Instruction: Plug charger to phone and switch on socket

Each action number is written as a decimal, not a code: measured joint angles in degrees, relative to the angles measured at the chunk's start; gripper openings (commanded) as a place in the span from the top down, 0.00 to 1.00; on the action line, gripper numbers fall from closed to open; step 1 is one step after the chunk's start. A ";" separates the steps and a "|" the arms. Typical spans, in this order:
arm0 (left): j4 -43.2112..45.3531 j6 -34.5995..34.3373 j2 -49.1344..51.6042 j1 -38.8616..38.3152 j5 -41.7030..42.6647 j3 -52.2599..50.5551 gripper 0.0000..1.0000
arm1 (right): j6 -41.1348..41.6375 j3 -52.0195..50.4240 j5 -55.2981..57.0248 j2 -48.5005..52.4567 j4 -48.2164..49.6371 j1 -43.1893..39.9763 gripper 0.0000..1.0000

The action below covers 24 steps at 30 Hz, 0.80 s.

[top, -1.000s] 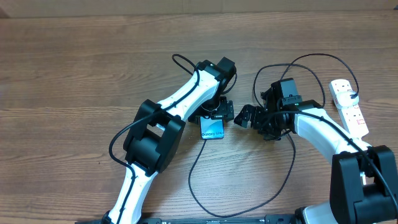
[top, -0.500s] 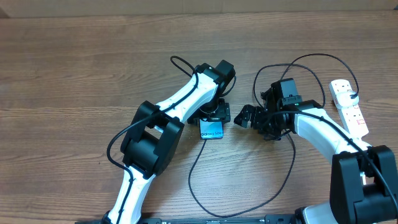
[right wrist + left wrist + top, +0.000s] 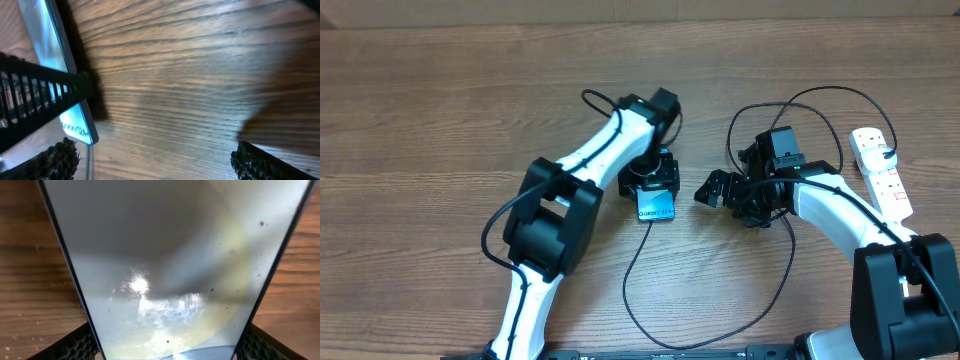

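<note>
The phone (image 3: 656, 206), blue screen with "Galaxy" text, is held between the fingers of my left gripper (image 3: 651, 184), which is shut on it. It fills the left wrist view (image 3: 165, 255). The charger, a thin black cable (image 3: 632, 285), runs from the phone's near end, loops along the table's front and goes up to the socket (image 3: 882, 172), a white power strip at far right. My right gripper (image 3: 714, 189) is open and empty just right of the phone. In the right wrist view the phone's end (image 3: 75, 127) is at the left and the gripper (image 3: 155, 165) is wide open.
The cable makes a large loop (image 3: 800, 100) behind the right arm. Bare wood table (image 3: 440, 120) lies to the left and at the back.
My left arm has swung a little to the left and carried the phone slightly left with it. The right arm has not moved.
</note>
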 measured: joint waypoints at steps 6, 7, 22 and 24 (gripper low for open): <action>1.64 5.42 -0.02 3.65 9.51 -0.28 0.26 | -1.53 0.00 -7.41 0.00 0.70 0.00 0.00; 1.90 6.25 -0.02 4.11 10.84 -0.42 0.25 | -1.95 0.00 -8.96 0.00 1.11 0.00 0.00; 3.26 12.87 1.14 4.92 24.15 -1.42 0.23 | 2.16 0.00 -10.10 0.00 10.03 8.55 0.30; 3.21 13.27 1.16 4.92 24.46 -1.46 0.23 | 3.50 0.00 -7.93 0.00 11.10 10.93 0.35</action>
